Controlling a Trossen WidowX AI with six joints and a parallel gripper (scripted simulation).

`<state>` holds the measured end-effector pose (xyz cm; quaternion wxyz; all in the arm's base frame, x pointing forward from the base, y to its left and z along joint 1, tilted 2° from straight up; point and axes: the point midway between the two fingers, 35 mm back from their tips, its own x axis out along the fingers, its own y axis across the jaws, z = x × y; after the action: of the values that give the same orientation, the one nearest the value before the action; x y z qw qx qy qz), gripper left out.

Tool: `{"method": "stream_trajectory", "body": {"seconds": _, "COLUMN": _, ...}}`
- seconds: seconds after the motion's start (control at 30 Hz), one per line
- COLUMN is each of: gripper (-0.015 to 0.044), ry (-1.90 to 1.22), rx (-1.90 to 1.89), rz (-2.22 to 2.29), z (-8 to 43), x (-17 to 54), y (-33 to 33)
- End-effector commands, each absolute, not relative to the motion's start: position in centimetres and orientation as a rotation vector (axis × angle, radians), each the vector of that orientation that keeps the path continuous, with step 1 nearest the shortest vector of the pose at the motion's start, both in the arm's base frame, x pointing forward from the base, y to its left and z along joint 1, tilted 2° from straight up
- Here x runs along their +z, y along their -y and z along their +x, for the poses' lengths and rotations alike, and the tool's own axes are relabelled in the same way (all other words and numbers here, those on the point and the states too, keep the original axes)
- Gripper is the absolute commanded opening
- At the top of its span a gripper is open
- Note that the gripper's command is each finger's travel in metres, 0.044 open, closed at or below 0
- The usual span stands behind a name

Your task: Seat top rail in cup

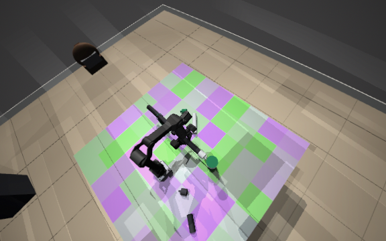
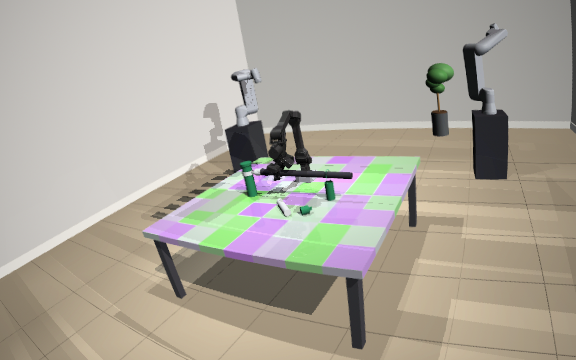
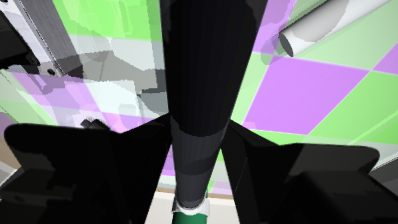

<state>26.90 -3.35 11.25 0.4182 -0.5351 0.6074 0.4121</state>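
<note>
The black rail (image 1: 194, 147) (image 2: 325, 174) (image 3: 215, 60) lies roughly level, its far part above the short green post (image 2: 330, 191). My gripper (image 1: 183, 135) (image 2: 274, 173) (image 3: 197, 118) is shut on the rail, one finger on each side. The white rail-end cup (image 1: 202, 154) (image 2: 256, 172) is on the rail-facing side of the big green post (image 1: 212, 162) (image 2: 251, 186) (image 3: 190, 219). The white brace band (image 2: 247, 173) sits high on that post, just under its cap. The rail's cut end meets the cup's mouth; how deep it sits inside is hidden. The loop cap is too small to make out.
A white tube (image 1: 195, 123) (image 2: 283, 207) (image 3: 320, 27) and a small green fitting (image 1: 183, 110) (image 2: 305, 210) lie on the chequered table (image 1: 263, 164) (image 2: 268, 250) beside the rail. A short black piece (image 1: 183, 191) and a black tube (image 1: 191, 223) lie on the arm's other side.
</note>
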Motion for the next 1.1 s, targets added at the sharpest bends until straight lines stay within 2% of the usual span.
{"method": "stream_trajectory", "body": {"seconds": 0.0, "gripper": 0.0000, "ry": -1.522, "rx": 1.007, "rz": -1.351, "z": 27.4, "x": 11.8, "y": 4.0}}
{"method": "stream_trajectory", "body": {"seconds": 1.07, "gripper": 0.0000, "ry": -1.524, "rx": 1.006, "rz": -1.353, "z": 26.9, "x": 11.5, "y": 6.3}}
